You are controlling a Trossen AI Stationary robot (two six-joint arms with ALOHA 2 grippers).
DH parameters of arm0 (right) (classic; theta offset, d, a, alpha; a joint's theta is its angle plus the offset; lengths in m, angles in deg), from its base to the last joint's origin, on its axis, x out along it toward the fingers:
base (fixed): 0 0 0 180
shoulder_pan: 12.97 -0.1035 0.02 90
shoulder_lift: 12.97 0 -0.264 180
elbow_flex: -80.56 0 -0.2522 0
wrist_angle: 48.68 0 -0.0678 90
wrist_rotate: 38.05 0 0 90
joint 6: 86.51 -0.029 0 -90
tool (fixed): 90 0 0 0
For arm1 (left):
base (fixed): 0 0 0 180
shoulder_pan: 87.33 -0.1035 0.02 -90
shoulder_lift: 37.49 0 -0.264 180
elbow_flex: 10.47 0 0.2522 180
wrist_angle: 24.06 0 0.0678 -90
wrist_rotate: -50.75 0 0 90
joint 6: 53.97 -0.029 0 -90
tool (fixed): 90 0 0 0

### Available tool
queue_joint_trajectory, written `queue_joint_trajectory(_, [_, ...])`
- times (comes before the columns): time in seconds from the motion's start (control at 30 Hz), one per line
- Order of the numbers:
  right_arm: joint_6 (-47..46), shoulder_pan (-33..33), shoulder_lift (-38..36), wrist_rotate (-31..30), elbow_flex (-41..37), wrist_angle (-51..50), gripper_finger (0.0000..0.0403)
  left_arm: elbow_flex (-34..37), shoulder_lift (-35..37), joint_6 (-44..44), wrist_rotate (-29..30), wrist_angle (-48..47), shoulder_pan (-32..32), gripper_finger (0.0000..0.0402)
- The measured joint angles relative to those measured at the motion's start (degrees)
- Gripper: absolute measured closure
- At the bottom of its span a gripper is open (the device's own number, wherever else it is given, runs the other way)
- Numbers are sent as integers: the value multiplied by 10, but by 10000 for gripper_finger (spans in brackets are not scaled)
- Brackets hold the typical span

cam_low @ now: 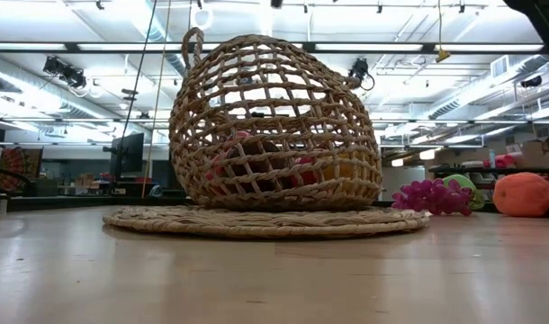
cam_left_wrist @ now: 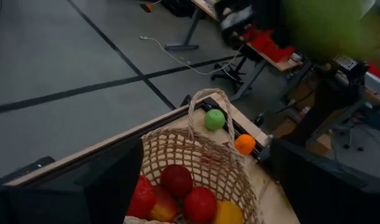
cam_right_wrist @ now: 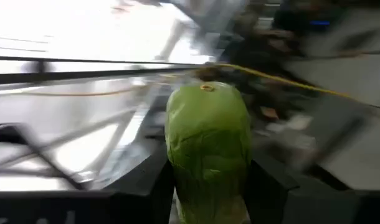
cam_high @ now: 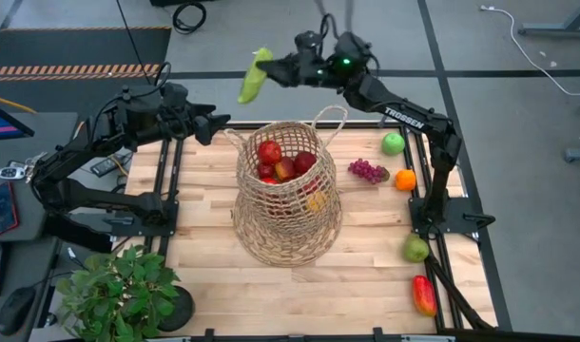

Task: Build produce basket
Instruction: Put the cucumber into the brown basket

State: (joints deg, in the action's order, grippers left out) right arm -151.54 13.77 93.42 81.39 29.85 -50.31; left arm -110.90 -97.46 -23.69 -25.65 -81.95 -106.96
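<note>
From above, the basket (cam_high: 288,195) stands mid-bench with red apples (cam_high: 269,151) and other produce inside it; the right gripper (cam_high: 267,68) hangs beyond the bench's (cam_high: 204,275) far edge, its jaws closed on a green pepper (cam_high: 253,76). The left gripper (cam_high: 217,122) waits near the far left corner; its jaws are open. Purple grapes (cam_high: 367,171), an orange (cam_high: 405,179), two green apples (cam_high: 394,143) and a red pepper (cam_high: 423,294) lie along the right side, a potted plant (cam_high: 119,290) at the near left. The low view shows the basket on a woven mat (cam_low: 265,220), grapes and orange beside it. The left wrist view looks into the basket's fruit. The right wrist view shows the green pepper clamped between the dark fingers (cam_right_wrist: 268,186).
</note>
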Motion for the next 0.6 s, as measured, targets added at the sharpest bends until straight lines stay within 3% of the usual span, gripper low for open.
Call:
queue_joint_trajectory(0.23, [136, -19, 0, -64, 6, -246, 241, 0, 0, 17, -1, -7, 0, 44])
queue_joint_trajectory(0.6, [243, -36, 2, -67, 6, -478, 241, 0, 1, 16, -14, -8, 0, 44])
